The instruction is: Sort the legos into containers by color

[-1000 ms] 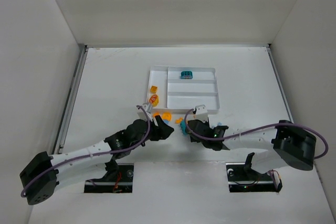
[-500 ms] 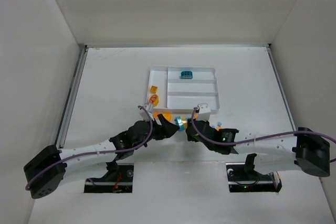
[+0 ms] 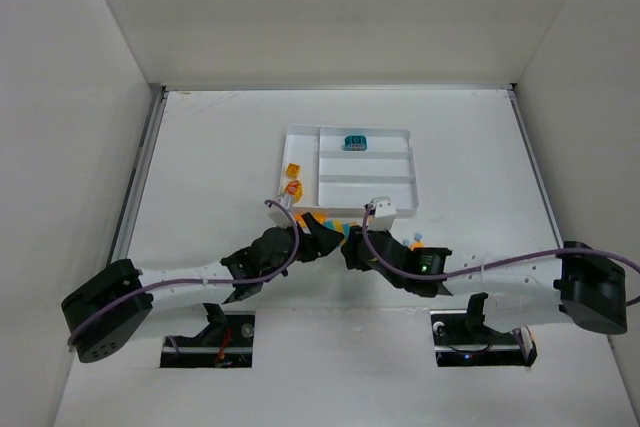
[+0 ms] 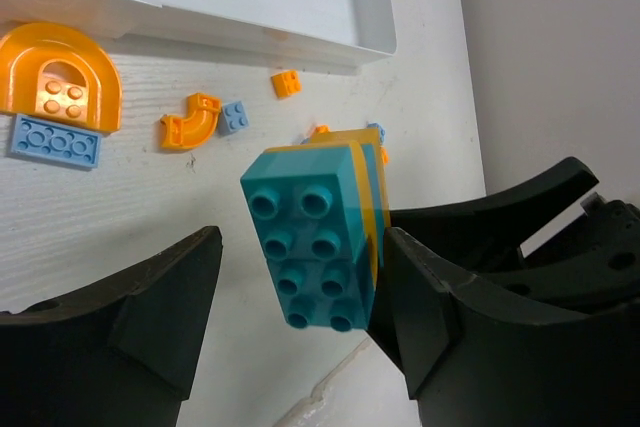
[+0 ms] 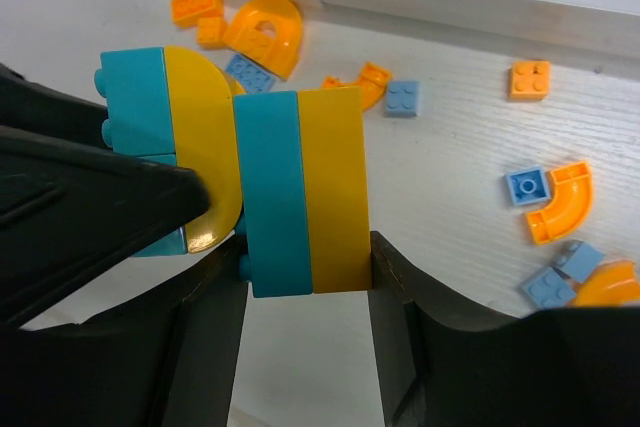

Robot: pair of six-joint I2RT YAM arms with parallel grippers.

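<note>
Stacked block (image 4: 315, 237): teal bricks with two yellow layers, studs toward the camera, held above the tabletop (image 4: 130, 197).
Left end effector (image 4: 305, 247): fingers spread on both sides of the block; one touches it, the other stands apart.
Loose pieces: orange arch (image 4: 55, 72) touching light blue plate (image 4: 55, 139); orange curve (image 4: 190, 119) just beside small blue square (image 4: 234, 117); small orange square (image 4: 286, 83).
Tray (image 4: 250, 35): white wall along the top.

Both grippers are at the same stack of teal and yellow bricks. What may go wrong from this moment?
1. The right gripper clamps the teal-and-yellow stack, but the left gripper shows a gap on one side. A one-sided push may twist the stack out of the grip.
2. The two grippers sit very close together, so their fingers may collide.
3. If the stack snaps apart, a piece may drop among the loose bricks.
</note>
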